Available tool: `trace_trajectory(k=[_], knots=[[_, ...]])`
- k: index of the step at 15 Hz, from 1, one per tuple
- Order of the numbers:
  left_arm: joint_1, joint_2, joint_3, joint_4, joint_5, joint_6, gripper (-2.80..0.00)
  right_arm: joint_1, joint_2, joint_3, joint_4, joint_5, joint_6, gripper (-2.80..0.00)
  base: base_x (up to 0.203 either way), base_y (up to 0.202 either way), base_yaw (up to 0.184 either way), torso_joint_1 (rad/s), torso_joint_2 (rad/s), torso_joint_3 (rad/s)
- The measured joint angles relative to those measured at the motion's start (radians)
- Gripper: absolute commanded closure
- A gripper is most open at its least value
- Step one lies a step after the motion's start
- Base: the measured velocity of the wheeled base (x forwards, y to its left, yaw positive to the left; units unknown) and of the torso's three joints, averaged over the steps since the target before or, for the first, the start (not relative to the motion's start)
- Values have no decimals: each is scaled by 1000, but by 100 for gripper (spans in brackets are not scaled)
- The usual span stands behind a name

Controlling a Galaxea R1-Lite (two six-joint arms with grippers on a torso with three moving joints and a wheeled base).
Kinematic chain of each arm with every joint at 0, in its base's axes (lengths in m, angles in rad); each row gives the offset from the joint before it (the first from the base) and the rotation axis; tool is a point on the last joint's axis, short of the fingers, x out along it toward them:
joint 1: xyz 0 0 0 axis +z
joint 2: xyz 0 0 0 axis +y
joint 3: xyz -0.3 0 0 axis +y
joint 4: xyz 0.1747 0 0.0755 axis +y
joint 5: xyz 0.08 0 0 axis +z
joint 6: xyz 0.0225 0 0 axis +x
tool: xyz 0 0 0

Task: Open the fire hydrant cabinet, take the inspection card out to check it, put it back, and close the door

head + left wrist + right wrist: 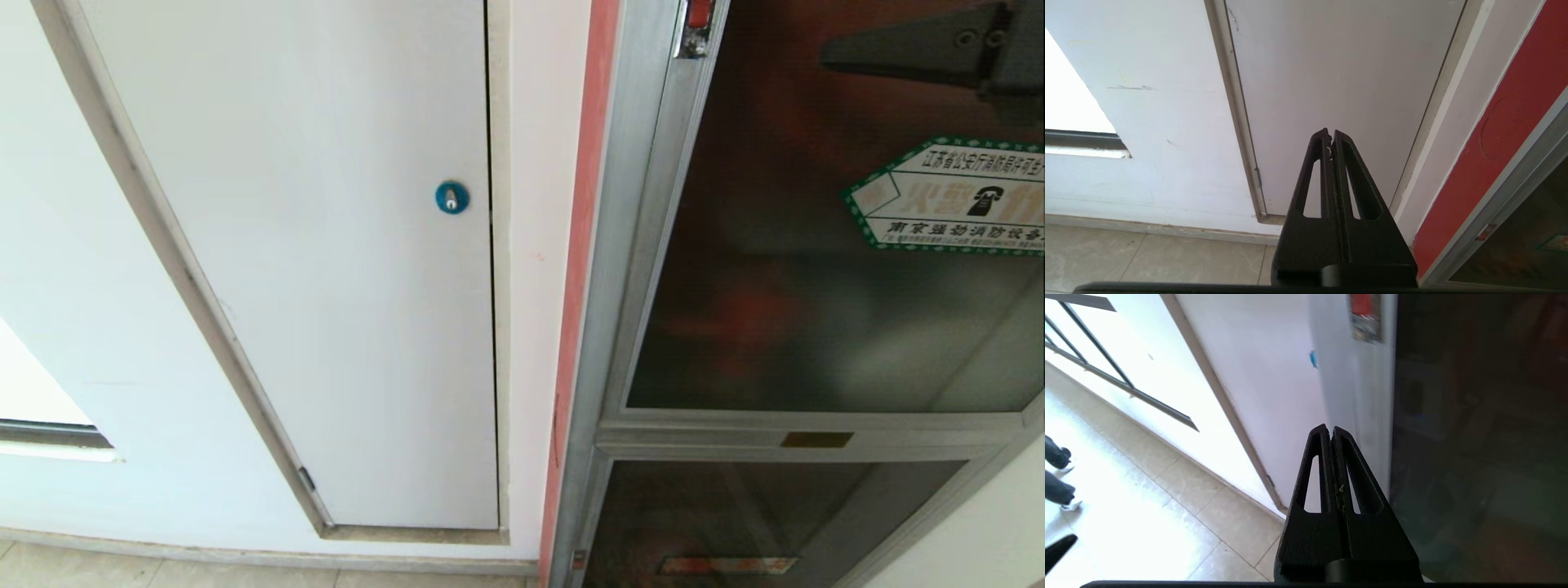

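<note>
On the wall, the fire hydrant cabinet (pixel 620 245) fills the right side, a tall box with a smooth silver metal frame. Its door (pixel 816 286) is shut: a big flat pane of dark, shiny glass with a six-sided white sticker (pixel 951 196) edged in green. Red shapes glow dimly behind the glass; the inspection card cannot be seen, so it is likely inside.

Opening comes first, I think. The right gripper (pixel 1330 430), thin black fingers pressed together and holding nothing, is up by the top of the door. It should find the small red latch (pixel 698 15) at the door's top left corner and pull slowly. The left gripper (pixel 1330 134), closed too, points at the plain white panel (pixel 326 245) with the round blue lock (pixel 451 197).
</note>
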Motion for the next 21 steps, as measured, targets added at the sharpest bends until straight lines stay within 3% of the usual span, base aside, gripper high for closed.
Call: trace_trajectory(k=[3,7,21], knots=[[0,0,0,1,0,0,0,78,94,-141,46,-45,49,0,0,0,0,0,0,0],[0,0,0,0,-1,0,0,107,208,-363,162,-81,168,0,0,0,0,0,0,0],[0,0,0,1,0,0,0,82,300,-405,76,-162,159,0,0,0,0,0,0,0]])
